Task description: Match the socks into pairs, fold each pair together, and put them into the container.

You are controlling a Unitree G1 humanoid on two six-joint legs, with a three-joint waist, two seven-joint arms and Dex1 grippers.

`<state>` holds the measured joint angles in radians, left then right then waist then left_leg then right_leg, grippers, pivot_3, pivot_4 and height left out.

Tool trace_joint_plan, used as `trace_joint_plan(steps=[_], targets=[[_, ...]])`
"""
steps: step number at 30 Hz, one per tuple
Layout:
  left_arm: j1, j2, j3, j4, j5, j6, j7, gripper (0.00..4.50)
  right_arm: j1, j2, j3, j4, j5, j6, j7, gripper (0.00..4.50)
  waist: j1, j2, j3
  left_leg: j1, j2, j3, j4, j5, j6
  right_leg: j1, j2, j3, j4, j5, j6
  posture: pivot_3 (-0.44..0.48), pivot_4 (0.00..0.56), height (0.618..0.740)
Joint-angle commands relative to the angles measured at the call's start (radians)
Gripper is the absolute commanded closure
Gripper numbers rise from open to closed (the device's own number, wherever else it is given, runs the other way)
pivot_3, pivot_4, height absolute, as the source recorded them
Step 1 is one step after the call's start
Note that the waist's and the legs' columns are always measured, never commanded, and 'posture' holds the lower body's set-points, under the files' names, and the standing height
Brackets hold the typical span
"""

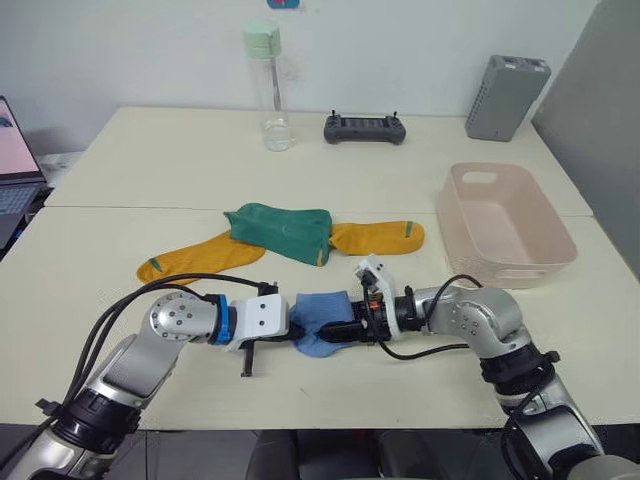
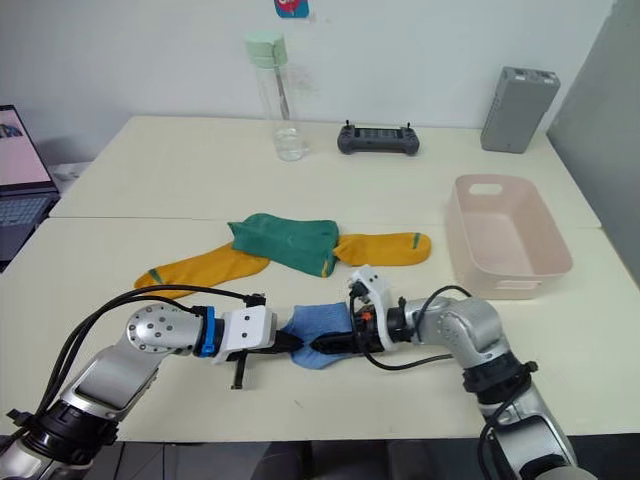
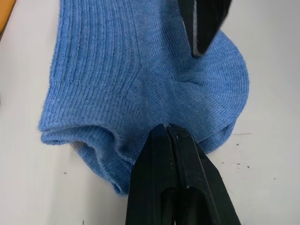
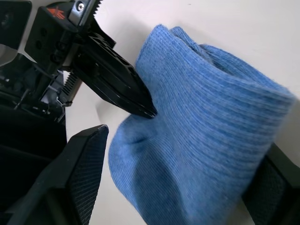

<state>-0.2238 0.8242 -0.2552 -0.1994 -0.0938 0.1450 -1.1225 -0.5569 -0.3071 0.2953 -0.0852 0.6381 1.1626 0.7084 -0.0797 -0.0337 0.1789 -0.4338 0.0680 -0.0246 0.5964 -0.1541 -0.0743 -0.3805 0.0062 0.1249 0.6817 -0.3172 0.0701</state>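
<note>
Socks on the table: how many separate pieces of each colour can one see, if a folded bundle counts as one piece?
Mustard-yellow socks: 2, one on the left and one on the right
Dark green sock bundle: 1
Light blue sock bundle: 1
Total: 4 pieces. How many socks lie inside each bundle cannot be told.

Light blue ribbed socks (image 1: 322,320), mustard socks (image 1: 200,258), dark green socks (image 1: 282,230), pale pink container (image 1: 548,262)

Folded light blue socks (image 1: 322,322) at lower centre of the cream bench (image 1: 120,170), left gripper (image 1: 292,335) and right gripper (image 1: 335,331) meeting on them, pale pink rectangular plastic bin (image 1: 552,236) at right, dark green socks (image 1: 282,230) lying over mustard-yellow socks (image 1: 200,258) mid-frame
</note>
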Motion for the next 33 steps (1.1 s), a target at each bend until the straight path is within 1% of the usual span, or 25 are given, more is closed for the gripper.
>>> trace_joint_plan(steps=[1, 5, 8, 9, 10, 11, 13, 14, 15, 16, 19, 21, 22, 23, 24, 26, 28, 29, 31, 33], targets=[[0.019, -0.001, 0.014, 0.021, 0.015, 0.024, 0.024, 4.50, -0.011, -0.004, 0.000, -0.004, -0.015, -0.033, 0.020, 1.38, 0.000, 0.000, 0.000, 0.000, 0.000, 0.000, 0.000, 0.000, 0.000, 0.000, 0.000, 0.000, 0.000, 0.000, 0.000, 0.000, 0.150, 0.740], [0.027, -0.020, 0.043, 0.002, -0.034, 0.038, 0.028, 4.50, -0.004, -0.009, -0.021, -0.006, -0.016, -0.037, 0.028, 2.89, -0.002, 0.000, 0.000, 0.000, 0.000, 0.000, 0.000, 0.000, 0.000, 0.000, 0.000, 0.000, 0.000, 0.000, 0.000, 0.000, 0.150, 0.740], [0.021, -0.043, 0.086, -0.045, -0.132, 0.109, 0.018, 4.50, 0.001, -0.014, -0.047, -0.028, -0.002, -0.030, 0.028, 3.99, -0.001, 0.000, 0.000, 0.000, 0.000, 0.000, 0.000, 0.000, 0.000, 0.000, 0.000, 0.000, 0.000, 0.000, 0.000, 0.000, 0.150, 0.740], [0.015, -0.049, 0.102, -0.061, -0.170, 0.139, 0.012, 4.32, 0.001, -0.017, -0.057, -0.039, 0.003, -0.028, 0.028, 4.34, -0.001, 0.000, 0.000, 0.000, 0.000, 0.000, 0.000, 0.000, 0.000, -0.001, 0.000, 0.000, 0.000, 0.000, 0.000, 0.000, 0.150, 0.740], [0.005, -0.057, 0.123, -0.078, -0.218, 0.180, 0.008, 4.13, -0.002, -0.023, -0.075, -0.055, 0.013, -0.021, 0.027, 4.50, -0.001, 0.000, 0.000, -0.001, 0.000, 0.000, 0.000, 0.000, 0.000, -0.001, 0.000, 0.000, 0.000, 0.000, 0.000, 0.000, 0.150, 0.740], [-0.009, -0.063, 0.143, -0.095, -0.267, 0.226, 0.006, 3.93, -0.007, -0.033, -0.098, -0.073, 0.025, -0.012, 0.027, 4.50, -0.001, 0.000, 0.000, -0.001, 0.000, 0.000, 0.000, 0.000, 0.000, -0.001, 0.000, 0.000, 0.000, 0.000, 0.000, 0.000, 0.150, 0.740], [-0.051, -0.072, 0.180, -0.122, -0.359, 0.323, 0.007, 3.34, -0.023, -0.068, -0.164, -0.121, 0.058, 0.001, 0.030, 4.50, 0.003, 0.000, 0.001, -0.003, 0.000, -0.001, 0.000, 0.000, 0.000, -0.002, 0.000, -0.001, 0.000, 0.000, 0.000, 0.000, 0.150, 0.740], [-0.090, -0.088, 0.205, -0.135, -0.426, 0.390, 0.024, 3.05, -0.041, -0.100, -0.217, -0.148, 0.080, 0.010, 0.028, 4.50, 0.004, 0.000, 0.001, -0.004, 0.000, -0.001, 0.000, 0.000, 0.000, -0.003, 0.000, -0.001, 0.000, 0.000, 0.000, 0.000, 0.150, 0.740], [-0.150, -0.119, 0.225, -0.138, -0.482, 0.448, 0.059, 2.76, -0.071, -0.156, -0.276, -0.169, 0.092, 0.015, 0.033, 4.50, 0.008, 0.000, 0.002, -0.004, 0.000, -0.001, 0.000, 0.000, 0.000, -0.003, 0.000, -0.001, 0.000, 0.000, 0.000, 0.000, 0.150, 0.740], [-0.202, -0.146, 0.234, -0.139, -0.515, 0.485, 0.086, 2.47, -0.097, -0.205, -0.321, -0.179, 0.101, 0.021, 0.035, 4.50, 0.016, 0.002, 0.004, -0.004, -0.001, -0.001, 0.000, 0.000, 0.000, -0.003, 0.000, -0.001, 0.000, 0.000, 0.000, 0.000, 0.150, 0.740], [-0.303, -0.208, 0.241, -0.135, -0.550, 0.548, 0.157, 1.53, -0.148, -0.311, -0.376, -0.169, 0.093, 0.008, 0.040, 4.50, 0.023, 0.003, 0.004, -0.010, -0.001, -0.002, 0.006, 0.000, 0.000, -0.005, 0.000, -0.001, 0.000, 0.002, 0.004, 0.000, 0.150, 0.740], [-0.423, -0.304, 0.221, -0.111, -0.556, 0.559, 0.233, 0.96, -0.206, -0.481, -0.381, -0.099, -0.015, -0.098, 0.086, 4.50, 0.024, 0.004, 0.005, -0.009, -0.001, -0.002, 0.006, 0.000, 0.000, -0.004, 0.000, -0.001, -0.001, 0.002, 0.004, 0.000, 0.150, 0.740], [-0.479, -0.352, 0.197, -0.093, -0.538, 0.545, 0.256, 0.71, -0.239, -0.557, -0.376, -0.042, -0.081, -0.174, 0.100, 4.50, 0.034, 0.005, 0.006, -0.010, -0.002, -0.002, 0.007, 0.000, 0.000, -0.005, 0.000, -0.001, -0.001, 0.002, 0.004, 0.000, 0.150, 0.740], [-0.514, -0.383, 0.181, -0.081, -0.523, 0.535, 0.267, 0.37, -0.260, -0.604, -0.367, 0.000, -0.124, -0.228, 0.110, 4.50, 0.039, 0.005, 0.006, -0.014, -0.003, -0.003, 0.010, 0.000, 0.000, -0.007, -0.001, -0.002, -0.001, 0.003, 0.005, 0.000, 0.150, 0.740], [-0.531, -0.400, 0.170, -0.072, -0.511, 0.530, 0.273, 0.04, -0.273, -0.626, -0.358, 0.032, -0.146, -0.265, 0.118, 4.50, 0.040, 0.005, 0.006, -0.016, -0.003, -0.003, 0.012, 0.000, 0.000, -0.009, -0.001, -0.001, -0.002, 0.003, 0.006, 0.000, 0.150, 0.740], [-0.597, -0.475, 0.128, -0.004, -0.456, 0.482, 0.314, 0.02, -0.291, -0.691, -0.292, 0.127, -0.280, -0.440, 0.139, 4.50, 0.038, 0.005, 0.006, -0.016, -0.004, -0.001, 0.012, 0.000, 0.000, -0.008, -0.001, 0.001, -0.003, 0.004, 0.005, 0.000, 0.150, 0.740], [-0.665, -0.573, 0.080, 0.082, -0.379, 0.407, 0.370, 0.02, -0.305, -0.739, -0.209, 0.251, -0.450, -0.672, 0.140, 4.50, 0.037, 0.005, 0.006, -0.015, -0.004, -0.001, 0.012, 0.000, 0.000, -0.007, -0.001, 0.001, -0.003, 0.004, 0.005, 0.000, 0.150, 0.740], [-0.695, -0.618, 0.054, 0.123, -0.348, 0.373, 0.381, 0.02, -0.320, -0.753, -0.159, 0.330, -0.549, -0.818, 0.121, 4.50, 0.038, 0.005, 0.006, -0.015, -0.004, -0.001, 0.012, 0.000, 0.000, -0.008, -0.001, 0.001, -0.002, 0.004, 0.005, 0.000, 0.150, 0.740], [-0.723, -0.667, 0.023, 0.175, -0.300, 0.323, 0.382, 0.02, -0.349, -0.756, -0.090, 0.456, -0.682, -1.024, 0.100, 4.50, 0.032, 0.006, 0.006, -0.016, -0.004, 0.000, 0.013, 0.000, 0.000, -0.008, -0.001, 0.002, -0.003, 0.005, 0.006, 0.000, 0.150, 0.740], [-0.728, -0.685, 0.015, 0.189, -0.284, 0.305, 0.376, 0.02, -0.371, -0.749, -0.046, 0.544, -0.764, -1.149, 0.095, 4.50, 0.021, 0.009, 0.007, -0.016, -0.004, 0.001, 0.012, 0.000, 0.000, -0.008, -0.002, 0.003, -0.002, 0.005, 0.006, 0.000, 0.150, 0.740]])
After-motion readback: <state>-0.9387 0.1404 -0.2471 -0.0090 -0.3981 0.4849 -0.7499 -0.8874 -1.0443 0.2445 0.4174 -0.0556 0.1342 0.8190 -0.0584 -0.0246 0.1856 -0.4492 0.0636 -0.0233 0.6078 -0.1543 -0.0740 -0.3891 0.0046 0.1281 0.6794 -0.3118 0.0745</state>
